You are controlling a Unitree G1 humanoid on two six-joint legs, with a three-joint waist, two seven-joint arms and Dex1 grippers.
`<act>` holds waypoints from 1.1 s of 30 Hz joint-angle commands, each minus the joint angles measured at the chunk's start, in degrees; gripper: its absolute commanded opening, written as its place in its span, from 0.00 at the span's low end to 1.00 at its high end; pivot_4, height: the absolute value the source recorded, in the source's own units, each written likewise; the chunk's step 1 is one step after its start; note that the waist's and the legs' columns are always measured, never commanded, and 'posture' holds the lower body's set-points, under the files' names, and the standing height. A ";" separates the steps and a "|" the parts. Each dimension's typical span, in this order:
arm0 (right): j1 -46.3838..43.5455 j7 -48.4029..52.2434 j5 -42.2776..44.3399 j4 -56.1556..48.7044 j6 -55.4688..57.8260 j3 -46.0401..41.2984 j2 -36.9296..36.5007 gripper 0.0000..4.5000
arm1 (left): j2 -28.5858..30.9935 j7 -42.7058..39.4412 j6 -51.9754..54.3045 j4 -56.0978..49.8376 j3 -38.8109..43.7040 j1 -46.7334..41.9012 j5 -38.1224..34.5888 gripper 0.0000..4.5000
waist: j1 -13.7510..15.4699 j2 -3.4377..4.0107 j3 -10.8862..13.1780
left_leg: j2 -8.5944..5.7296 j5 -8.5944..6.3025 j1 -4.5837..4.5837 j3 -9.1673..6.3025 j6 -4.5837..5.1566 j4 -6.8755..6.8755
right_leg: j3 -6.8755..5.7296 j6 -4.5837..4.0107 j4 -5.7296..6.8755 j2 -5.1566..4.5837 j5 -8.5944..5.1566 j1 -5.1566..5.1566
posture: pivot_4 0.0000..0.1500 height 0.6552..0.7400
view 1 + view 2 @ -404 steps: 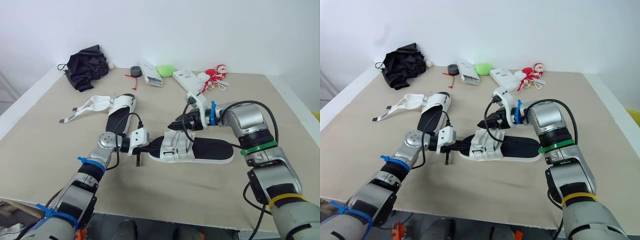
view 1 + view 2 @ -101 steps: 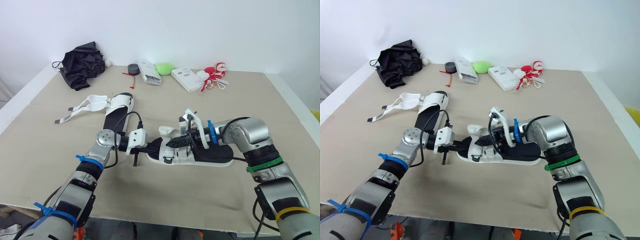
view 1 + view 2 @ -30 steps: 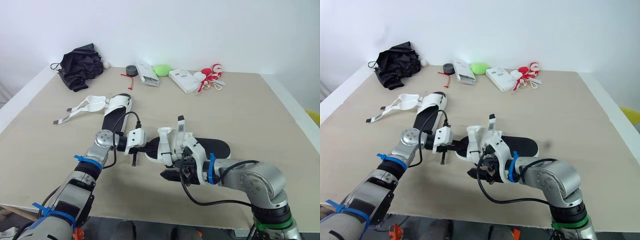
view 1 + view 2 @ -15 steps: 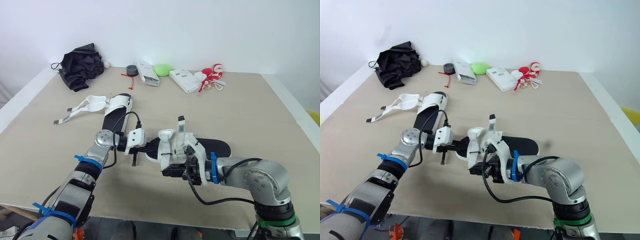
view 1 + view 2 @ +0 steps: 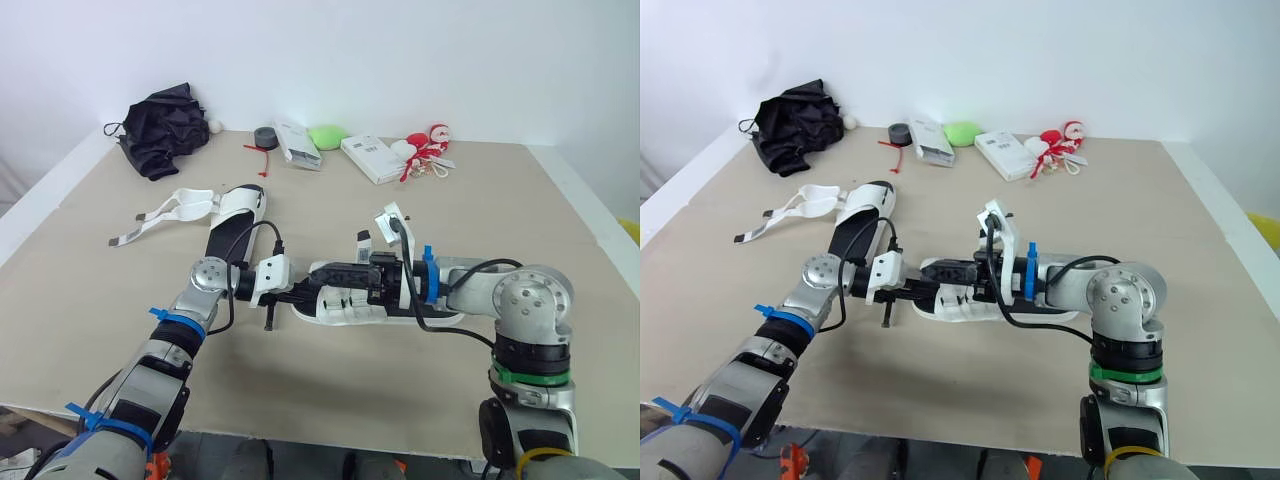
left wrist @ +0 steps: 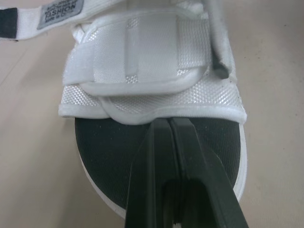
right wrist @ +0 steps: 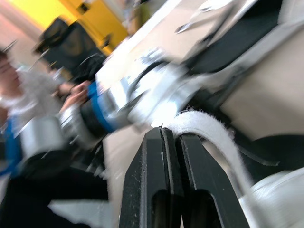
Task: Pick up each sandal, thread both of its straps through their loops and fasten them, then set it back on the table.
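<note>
The near sandal (image 5: 440, 300), black footbed with white straps, lies mid-table, toe to the left. My left gripper (image 5: 300, 294) is shut, its tips resting on the black footbed (image 6: 114, 142) just before the front strap (image 6: 142, 61). My right gripper (image 5: 320, 272) reaches leftward over the sandal's straps and is shut on a white strap (image 7: 209, 130) that curls out from between its fingers. A strap end (image 5: 362, 242) sticks up beside that arm. The second sandal (image 5: 236, 214) lies farther back on the left, its loose straps (image 5: 175, 210) spread out.
Along the far edge lie a black cloth (image 5: 160, 125), a tape roll (image 5: 267, 137), two white boxes (image 5: 300, 147) (image 5: 370, 158), a green object (image 5: 328, 138) and a red-white toy (image 5: 428, 150). A blurred person (image 7: 19, 90) stands beyond the table's left side.
My right arm swung from the sandal's near side to over it, and its gripper went from open to shut on a strap. The left gripper stayed at the toe.
</note>
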 commanded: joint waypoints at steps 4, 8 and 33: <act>-3.91 -1.58 -4.53 5.66 0.16 0.61 -2.03 0.52 | 0.82 -0.83 3.25 7.44 -5.60 5.12 7.60 0.00 | 0.00 0.00 -0.01 | -0.01 0.04 0.02 0.00 0.06 0.02 | 0.02 -0.04 0.15 0.00 -0.03 -0.03 | 1.00 1.00; -3.63 -2.31 -7.88 7.41 0.50 3.65 -2.23 0.76 | 0.81 -0.83 3.30 7.63 -5.59 4.80 7.64 0.00 | -0.02 0.03 -0.02 | 0.00 0.04 0.04 -0.01 0.07 0.01 | 0.03 -0.09 0.20 0.00 -0.07 -0.04 | 1.00 1.00; -20.25 33.61 -25.72 18.85 -20.38 36.29 -16.60 0.99 | 0.79 -0.83 3.27 8.39 -5.40 4.07 7.64 0.00 | -0.10 0.11 0.00 | -0.03 0.12 0.05 -0.04 0.20 -0.01 | 0.09 -0.11 0.27 0.03 -0.15 -0.04 | 1.00 1.00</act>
